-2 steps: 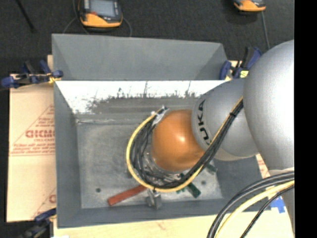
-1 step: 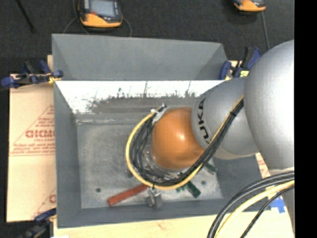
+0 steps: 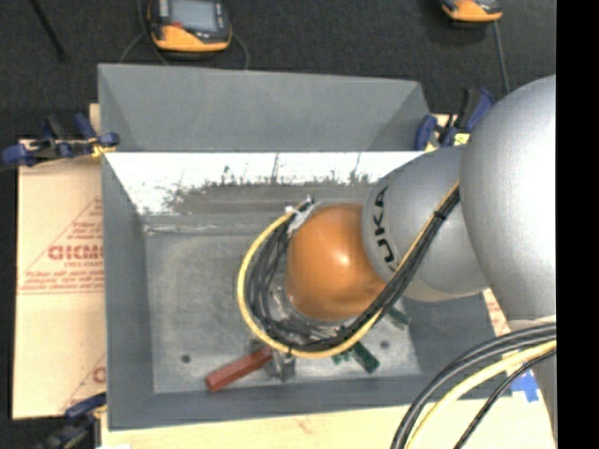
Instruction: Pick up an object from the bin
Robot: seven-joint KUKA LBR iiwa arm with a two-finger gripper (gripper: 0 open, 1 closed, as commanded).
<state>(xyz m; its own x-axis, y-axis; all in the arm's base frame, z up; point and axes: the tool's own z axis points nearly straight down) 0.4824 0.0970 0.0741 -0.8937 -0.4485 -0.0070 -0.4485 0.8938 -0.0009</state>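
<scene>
My gripper reaches down near the bin's front wall, a little left of the middle, mostly hidden under the arm's wrist. A flat red-brown stick lies on the bin floor at the front, slanting up to the right. Its right end sits right at the gripper, and I cannot tell whether they touch. A dark green piece lies just right of the gripper on the floor. Another green bit peeks out from under the arm further right.
The arm with its orange cover and yellow and black cables spans the middle and right of the bin and hides the floor beneath. Bare grey floor shows on the left side. The front wall is close to the gripper.
</scene>
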